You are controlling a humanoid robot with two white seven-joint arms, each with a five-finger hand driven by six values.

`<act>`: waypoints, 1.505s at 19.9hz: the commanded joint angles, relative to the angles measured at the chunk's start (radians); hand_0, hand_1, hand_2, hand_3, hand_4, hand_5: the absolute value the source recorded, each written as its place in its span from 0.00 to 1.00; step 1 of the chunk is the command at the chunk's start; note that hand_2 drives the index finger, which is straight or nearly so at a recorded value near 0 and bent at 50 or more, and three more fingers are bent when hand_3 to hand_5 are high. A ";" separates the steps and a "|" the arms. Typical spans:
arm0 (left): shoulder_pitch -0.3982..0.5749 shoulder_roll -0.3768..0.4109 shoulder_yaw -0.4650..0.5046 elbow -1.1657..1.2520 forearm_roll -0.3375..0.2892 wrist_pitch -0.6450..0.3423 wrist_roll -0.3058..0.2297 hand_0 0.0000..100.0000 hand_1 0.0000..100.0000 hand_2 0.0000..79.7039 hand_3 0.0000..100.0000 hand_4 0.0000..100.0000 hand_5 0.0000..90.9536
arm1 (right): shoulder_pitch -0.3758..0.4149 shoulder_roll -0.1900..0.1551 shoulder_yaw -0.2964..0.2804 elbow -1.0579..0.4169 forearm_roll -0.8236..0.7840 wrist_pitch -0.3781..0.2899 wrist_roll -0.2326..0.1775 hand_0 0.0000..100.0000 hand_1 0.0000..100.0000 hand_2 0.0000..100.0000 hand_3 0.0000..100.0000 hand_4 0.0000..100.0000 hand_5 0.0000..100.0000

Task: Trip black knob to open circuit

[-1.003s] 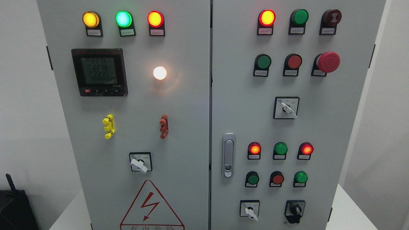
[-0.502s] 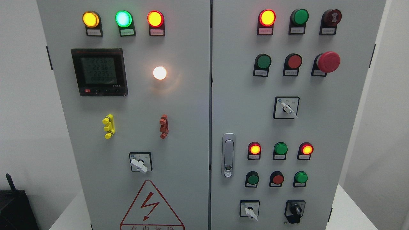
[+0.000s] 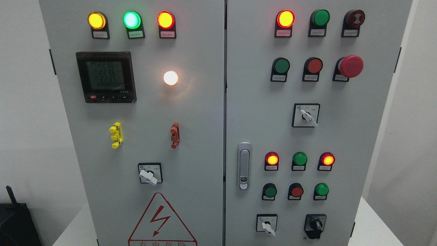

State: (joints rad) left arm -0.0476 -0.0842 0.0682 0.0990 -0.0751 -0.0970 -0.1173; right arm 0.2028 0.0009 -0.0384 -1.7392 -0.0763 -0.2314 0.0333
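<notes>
Neither hand shows in the head view, so can't tell whether fingers are spread, curled or gripping anything. Nothing is touching the panel.

Black knob (image 3: 316,224) sits at the bottom right of the right door of the grey cabinet (image 3: 205,136), close to the lower frame edge. Its black pointer stands roughly upright on a black plate. Just left of it is a white-handled selector (image 3: 267,226) with the handle angled down to the right.

Above those, on the right door:
- row of three small buttons, green (image 3: 270,191), red (image 3: 296,191), green (image 3: 321,189)
- row of three lamps, the outer two lit red-orange, the middle one green (image 3: 299,159)
- another white selector (image 3: 306,115) mid-door, handle pointing down-right
- red mushroom button (image 3: 351,66) upper right, with a green and a red button to its left
- top row: lit red lamp (image 3: 285,18), green lamp, dark red buzzer-type unit

Silver door latch (image 3: 243,165) is at the left edge of the right door, upright.

Left door: yellow, green and red lamps lit along the top, digital meter (image 3: 106,77) with a lit display (digits too small to read reliably), white lamp (image 3: 170,78) glowing, a yellow clip (image 3: 116,135) and a red clip (image 3: 175,135), a white selector (image 3: 149,174), and a red lightning warning triangle (image 3: 160,220) at the bottom.

Black object (image 3: 15,222) in the lower left corner, partly cropped, can't identify it.
</notes>
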 commanded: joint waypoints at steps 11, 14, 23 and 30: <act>0.000 0.000 -0.001 -0.016 0.000 0.000 0.001 0.12 0.39 0.00 0.00 0.00 0.00 | -0.118 0.004 -0.028 -0.017 0.000 0.057 -0.004 0.00 0.00 0.00 1.00 1.00 1.00; 0.000 0.000 0.001 -0.016 0.000 0.000 0.001 0.12 0.39 0.00 0.00 0.00 0.00 | -0.134 0.004 -0.026 -0.011 -0.002 0.072 -0.004 0.00 0.00 0.00 1.00 1.00 1.00; 0.000 0.000 0.001 -0.016 0.000 0.000 0.001 0.12 0.39 0.00 0.00 0.00 0.00 | -0.151 0.005 -0.018 0.003 -0.002 0.086 -0.006 0.00 0.00 0.00 1.00 1.00 1.00; 0.000 0.000 -0.001 -0.016 0.000 0.000 0.001 0.12 0.39 0.00 0.00 0.00 0.00 | -0.152 0.007 -0.015 0.013 -0.002 0.086 -0.006 0.00 0.00 0.00 1.00 1.00 1.00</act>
State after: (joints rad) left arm -0.0476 -0.0842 0.0682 0.0990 -0.0752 -0.0969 -0.1173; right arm 0.0560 0.0000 -0.0574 -1.7399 -0.0782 -0.1463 0.0277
